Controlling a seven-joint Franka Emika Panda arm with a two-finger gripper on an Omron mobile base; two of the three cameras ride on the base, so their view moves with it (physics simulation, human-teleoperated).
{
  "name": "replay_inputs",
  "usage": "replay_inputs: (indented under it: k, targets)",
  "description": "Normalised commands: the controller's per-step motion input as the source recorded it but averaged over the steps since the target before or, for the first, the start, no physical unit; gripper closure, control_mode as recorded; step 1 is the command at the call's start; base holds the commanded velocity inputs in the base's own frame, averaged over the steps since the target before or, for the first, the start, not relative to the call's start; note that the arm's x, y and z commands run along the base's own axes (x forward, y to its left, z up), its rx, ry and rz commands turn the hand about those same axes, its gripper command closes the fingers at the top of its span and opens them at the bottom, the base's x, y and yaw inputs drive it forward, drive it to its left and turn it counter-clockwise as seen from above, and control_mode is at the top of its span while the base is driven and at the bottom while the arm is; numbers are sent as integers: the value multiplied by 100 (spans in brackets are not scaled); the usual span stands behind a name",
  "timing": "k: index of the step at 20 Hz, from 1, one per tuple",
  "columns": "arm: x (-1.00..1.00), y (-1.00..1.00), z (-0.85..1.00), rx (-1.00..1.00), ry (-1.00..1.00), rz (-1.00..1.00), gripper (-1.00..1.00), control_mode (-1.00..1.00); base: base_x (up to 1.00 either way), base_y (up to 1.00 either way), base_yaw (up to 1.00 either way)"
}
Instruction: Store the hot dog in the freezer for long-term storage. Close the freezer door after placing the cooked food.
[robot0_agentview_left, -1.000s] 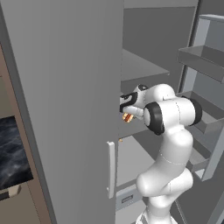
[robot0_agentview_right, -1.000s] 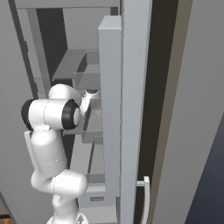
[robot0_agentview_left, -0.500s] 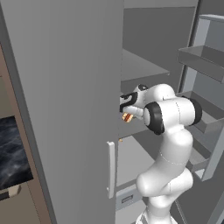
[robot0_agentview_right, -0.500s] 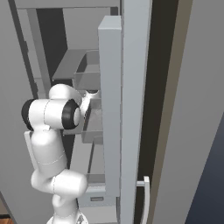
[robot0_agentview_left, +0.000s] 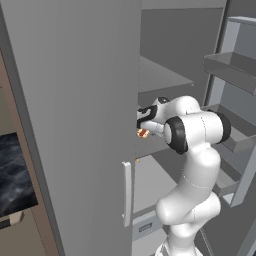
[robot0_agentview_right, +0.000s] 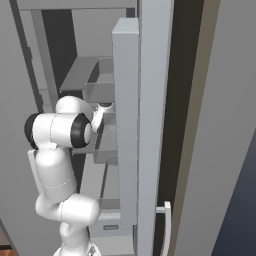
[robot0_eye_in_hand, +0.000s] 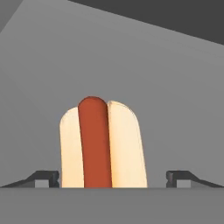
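Reached into the freezer (robot0_agentview_left: 165, 80) with jaws wide apart, gripping nothing; hot dog (robot0_eye_in_hand: 103, 144) lay loose between them on the shelf (robot0_eye_in_hand: 175, 87). Best withdrawn straight back, without nudging the bun.

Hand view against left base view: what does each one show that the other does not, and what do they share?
Hand view: the red sausage along the bun of the hot dog, with a gap on each side to the tips of the open gripper. Left base view: the white arm, the door bins, a drawer. Both: the hot dog at the gripper, inside the grey freezer.
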Motion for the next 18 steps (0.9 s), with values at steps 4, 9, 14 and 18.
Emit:
replay_inputs:
  k: [4, 9, 14, 18]
  targets:
    - [-8, 0, 3, 0, 0, 0, -100, -100, 0, 0, 0]
    - [-34, 0, 23, -1, -1, 0, -100, -100, 0, 0, 0]
    - [-48, 0, 43, -2, -12, 0, -100, -100, 0, 0, 0]
    - [-29, 0, 24, 0, -8, 0, -100, -100, 0, 0, 0]
